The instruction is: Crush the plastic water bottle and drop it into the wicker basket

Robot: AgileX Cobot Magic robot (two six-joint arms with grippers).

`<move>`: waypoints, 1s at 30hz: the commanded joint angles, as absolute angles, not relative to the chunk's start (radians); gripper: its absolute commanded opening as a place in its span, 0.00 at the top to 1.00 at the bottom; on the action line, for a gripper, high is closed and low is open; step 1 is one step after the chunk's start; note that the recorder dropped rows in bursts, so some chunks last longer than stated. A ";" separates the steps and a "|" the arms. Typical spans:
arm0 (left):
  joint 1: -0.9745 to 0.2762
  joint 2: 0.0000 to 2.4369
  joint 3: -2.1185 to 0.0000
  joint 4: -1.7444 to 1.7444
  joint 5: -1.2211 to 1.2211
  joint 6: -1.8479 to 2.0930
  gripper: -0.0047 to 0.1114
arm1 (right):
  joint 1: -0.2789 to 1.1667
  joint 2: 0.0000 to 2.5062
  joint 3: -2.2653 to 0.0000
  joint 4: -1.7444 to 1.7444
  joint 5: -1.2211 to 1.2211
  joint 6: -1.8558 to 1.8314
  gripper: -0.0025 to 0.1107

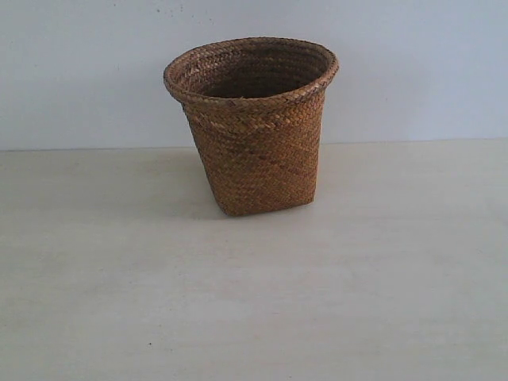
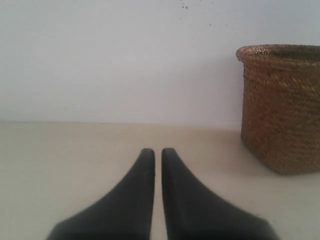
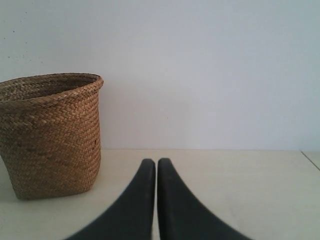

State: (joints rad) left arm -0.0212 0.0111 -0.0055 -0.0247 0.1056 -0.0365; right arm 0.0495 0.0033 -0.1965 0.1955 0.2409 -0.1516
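The brown wicker basket (image 1: 254, 127) stands upright on the pale table, its braided rim flared and its inside dark. The plastic water bottle shows in no view; what lies inside the basket cannot be seen. Neither gripper appears in the exterior view. In the left wrist view my left gripper (image 2: 157, 152) is shut with nothing between its black fingers, well above the table, with the basket (image 2: 280, 107) off to one side. My right gripper (image 3: 156, 162) is likewise shut and empty, and the basket (image 3: 50, 135) stands beside it at some distance.
A pale table (image 1: 254, 302) runs to a plain white wall (image 1: 79, 71) behind the basket. A table edge or seam (image 3: 310, 159) shows at the far side of the right wrist view.
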 commanded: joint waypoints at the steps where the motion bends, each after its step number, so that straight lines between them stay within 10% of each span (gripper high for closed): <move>1: -0.017 0.000 0.000 -0.037 0.192 -0.046 0.92 | 0.053 0.000 -0.192 0.197 0.228 -0.152 0.98; 30: -0.017 0.000 0.000 -0.037 0.279 -0.030 0.92 | 0.053 0.000 -0.192 0.197 0.222 -0.152 0.98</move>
State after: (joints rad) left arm -0.0212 0.0033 -0.0036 -0.0264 0.2825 -0.0346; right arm 0.0495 0.0033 -0.1965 0.1955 0.2303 -0.1516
